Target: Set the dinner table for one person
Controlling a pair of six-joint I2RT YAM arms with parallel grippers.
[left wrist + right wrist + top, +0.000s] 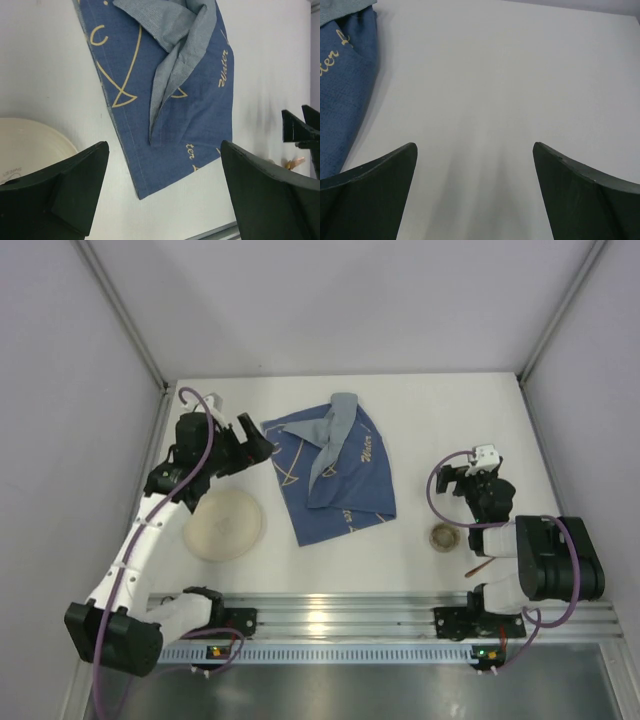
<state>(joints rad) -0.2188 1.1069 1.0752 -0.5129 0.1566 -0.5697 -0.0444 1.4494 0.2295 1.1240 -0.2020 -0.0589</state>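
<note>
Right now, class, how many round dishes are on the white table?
2. A cream plate lies left of the blue cloth; a small round dish stands right of it, by the right arm. The cloth might hide more.

In the overhead view I see a blue cloth (340,480) at centre frame, marked with pale yellow lines and lettering. Its upper part is folded over, showing a lighter grey-blue underside. Left of its lower corner, and apart from it, lies a round cream plate (224,525). Right of centre sits a small round thing (444,536), possibly a cup, with a thin brownish stick (479,567) near it, lower right.
</note>
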